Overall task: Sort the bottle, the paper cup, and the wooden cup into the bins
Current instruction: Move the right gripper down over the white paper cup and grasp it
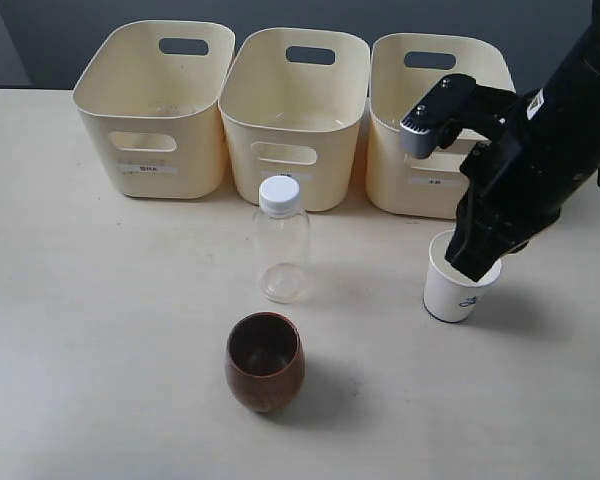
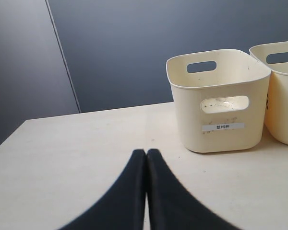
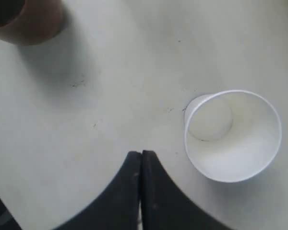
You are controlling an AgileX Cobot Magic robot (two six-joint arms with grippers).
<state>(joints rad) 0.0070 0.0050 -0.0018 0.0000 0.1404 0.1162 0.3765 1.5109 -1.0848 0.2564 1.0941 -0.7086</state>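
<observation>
Bottle [image 1: 282, 250], wooden cup [image 1: 265, 361], paper cup [image 1: 461, 279] all on table, bins [image 1: 293, 112] w/o them: nothing sorted. Your right gripper [image 3: 141, 160], pressed together, is over paper cup; left gripper [image 2: 146, 158], also shut, faces leftmost bin.

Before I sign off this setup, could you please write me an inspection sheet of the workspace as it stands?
Surface: pale table, faint scuffs, no spills seen.
Job's things: bottle upright, capped, at centre; wooden cup upright in front of it; paper cup upright and empty, to the right; three bins in a row at the back, none of these three things inside.
Clutter: nothing seen.
Grippers: right gripper shut, above the table beside the paper cup, not holding it; left gripper shut, holding nothing, facing the leftmost bin.
Cables: a dark loop at the right edge of the exterior view, unclear.
Surroundings: dark grey wall behind.
</observation>
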